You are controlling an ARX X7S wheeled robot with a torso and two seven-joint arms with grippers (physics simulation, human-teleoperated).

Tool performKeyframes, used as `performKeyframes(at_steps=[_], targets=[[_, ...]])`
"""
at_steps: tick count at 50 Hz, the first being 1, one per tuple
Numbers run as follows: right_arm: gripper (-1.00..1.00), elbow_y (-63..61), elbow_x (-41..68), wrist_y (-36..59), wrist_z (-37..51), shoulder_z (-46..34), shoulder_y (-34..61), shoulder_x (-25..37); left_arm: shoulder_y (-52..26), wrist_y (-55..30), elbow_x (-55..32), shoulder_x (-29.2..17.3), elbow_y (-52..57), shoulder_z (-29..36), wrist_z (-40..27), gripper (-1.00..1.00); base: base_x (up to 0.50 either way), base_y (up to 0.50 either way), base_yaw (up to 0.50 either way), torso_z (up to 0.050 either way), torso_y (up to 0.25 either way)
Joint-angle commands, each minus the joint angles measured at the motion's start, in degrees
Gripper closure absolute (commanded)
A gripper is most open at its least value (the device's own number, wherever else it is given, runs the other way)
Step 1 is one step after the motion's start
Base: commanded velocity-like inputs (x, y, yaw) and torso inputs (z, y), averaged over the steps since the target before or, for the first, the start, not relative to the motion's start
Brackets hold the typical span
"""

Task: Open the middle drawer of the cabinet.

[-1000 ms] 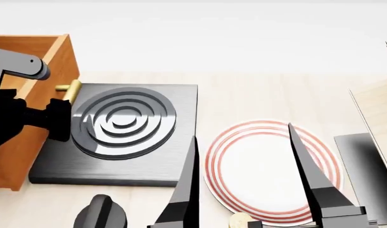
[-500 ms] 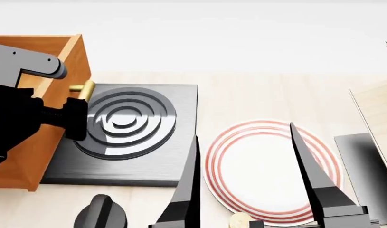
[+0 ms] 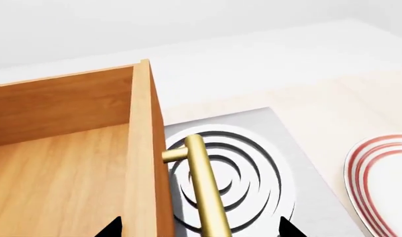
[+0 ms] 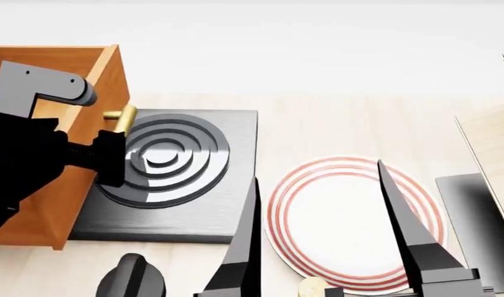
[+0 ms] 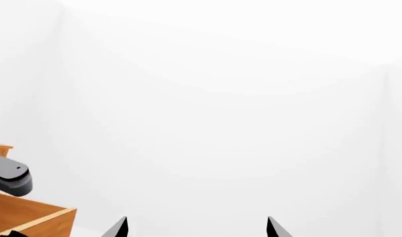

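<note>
The middle drawer is an orange-brown open wooden box, drawn out at the head view's left over the edge of the stove plate. Its brass bar handle sits on the front panel. My left gripper straddles that panel and the handle. Its jaws stand wide apart, one tip over the drawer's inside and one over the stove rings, so it is open. The rest of the cabinet is out of view to the left. My right gripper hangs open above the plate, holding nothing.
A black stove plate with raised rings lies just right of the drawer. A white plate with red rim rings sits in the middle. Pale wood boards and a grey slab stand at the right. A dark knob shows at the front edge.
The drawer and my left gripper have moved to the right in the head view, so the drawer front now reaches further over the stove plate. The right arm has stayed put.
</note>
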Motion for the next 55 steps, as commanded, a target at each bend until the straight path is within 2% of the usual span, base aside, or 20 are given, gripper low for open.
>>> performKeyframes(at_steps=[1, 9, 15, 31, 37, 45, 55], targets=[[-1.00, 0.0, 0.0, 0.2, 0.0, -0.2, 0.1, 0.0, 1.0, 0.3, -3.0, 0.3, 1.1, -0.8, 0.5, -1.00, 0.00, 0.00, 0.00, 0.000, 0.000], [-1.00, 0.0, 0.1, 0.3, 0.1, -0.2, 0.3, 0.2, 1.4, 1.0, -3.0, 0.2, 1.0, -0.8, 0.7, -1.00, 0.00, 0.00, 0.00, 0.000, 0.000], [-1.00, 0.0, 0.1, 0.3, 0.0, -0.3, 0.2, 0.1, 3.0, 5.0, 1.5, -0.7, 2.8, 2.4, 0.0, -1.00, 0.00, 0.00, 0.00, 0.000, 0.000], [-1.00, 0.0, 0.2, 0.4, 0.1, -0.5, 0.2, 0.2, 6.8, 10.9, 6.8, -2.8, 9.2, 4.9, -3.5, -1.00, 0.00, 0.00, 0.00, 0.000, 0.000], [-1.00, 0.0, 0.1, 0.3, 0.1, -0.5, 0.0, 0.1, 8.8, 12.4, 7.5, -3.3, 11.5, 4.1, -5.8, -1.00, 0.00, 0.00, 0.00, 0.000, 0.000], [-1.00, 0.1, 0.5, 0.6, 0.5, -0.7, 0.2, 0.3, 12.7, 18.7, 9.3, -4.8, 14.1, 2.8, -6.9, -1.00, 0.00, 0.00, 0.00, 0.000, 0.000], [-1.00, 0.2, 0.8, 0.7, 1.0, -1.1, 0.3, 0.7, 20.0, 23.3, 8.9, -7.3, 23.6, -0.3, -10.3, -1.00, 0.00, 0.00, 0.00, 0.000, 0.000]])
